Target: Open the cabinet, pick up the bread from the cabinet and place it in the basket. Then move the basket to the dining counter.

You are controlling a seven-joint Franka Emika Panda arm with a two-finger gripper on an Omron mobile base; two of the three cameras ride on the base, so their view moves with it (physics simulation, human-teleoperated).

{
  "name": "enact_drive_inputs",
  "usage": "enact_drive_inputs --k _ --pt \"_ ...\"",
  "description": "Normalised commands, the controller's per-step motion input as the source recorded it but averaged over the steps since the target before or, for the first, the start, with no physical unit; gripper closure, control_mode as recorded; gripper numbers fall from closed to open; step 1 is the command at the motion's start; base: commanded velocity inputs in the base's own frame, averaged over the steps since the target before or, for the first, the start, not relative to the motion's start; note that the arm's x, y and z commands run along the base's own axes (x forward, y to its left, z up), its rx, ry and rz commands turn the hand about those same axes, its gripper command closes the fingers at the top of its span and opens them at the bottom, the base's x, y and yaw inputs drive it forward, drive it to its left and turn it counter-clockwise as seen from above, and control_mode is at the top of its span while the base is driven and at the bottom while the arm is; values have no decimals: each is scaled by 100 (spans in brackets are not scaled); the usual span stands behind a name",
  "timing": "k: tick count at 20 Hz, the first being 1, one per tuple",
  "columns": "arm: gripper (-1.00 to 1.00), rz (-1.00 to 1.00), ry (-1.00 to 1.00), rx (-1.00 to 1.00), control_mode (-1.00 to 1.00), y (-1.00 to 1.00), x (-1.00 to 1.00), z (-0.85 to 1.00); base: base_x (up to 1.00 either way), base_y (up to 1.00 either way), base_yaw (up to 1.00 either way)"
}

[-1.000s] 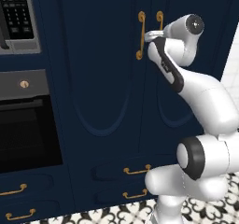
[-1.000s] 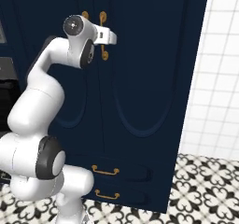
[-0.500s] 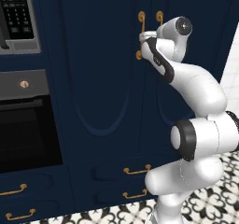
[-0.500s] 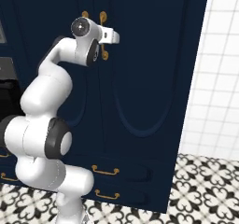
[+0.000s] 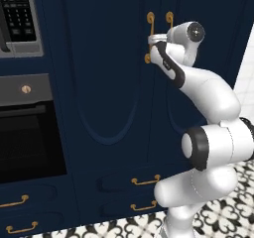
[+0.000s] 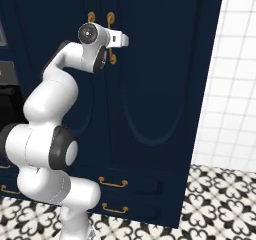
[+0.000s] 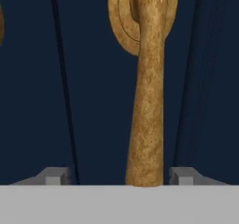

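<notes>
End effector (image 7: 116,177) straddles cabinet (image 5: 109,98) handle (image 7: 147,101), gaps either side.

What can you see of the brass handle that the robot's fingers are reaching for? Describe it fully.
The brass handle is a long, slim bar of mottled golden metal, mounted upright on the tall navy cabinet beside the seam between its two closed doors. It curves out from a round backplate at its end. A twin handle sits just across the seam. In the hand view the bar runs between the two fingers, with a gap on either side, so nothing visibly touches it.
</notes>
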Motion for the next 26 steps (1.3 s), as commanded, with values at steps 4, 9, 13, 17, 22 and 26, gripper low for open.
enact_drive_inputs --k 4,9,13,17,22,26 --pt "100 -4 14 -6 -100 -78 65 -48 0 0 0" --pt "100 -13 6 -3 -100 -100 2 -37 0 0 0" --pt "100 -3 -17 2 -100 -100 -38 -50 0 0 0" --pt "100 0 -26 1 -100 -100 -51 -52 0 0 0" --pt "100 0 -2 0 -100 -100 -56 -3 0 0 0" --pt "100 -1 2 0 -100 -100 -57 0 0 0 0"
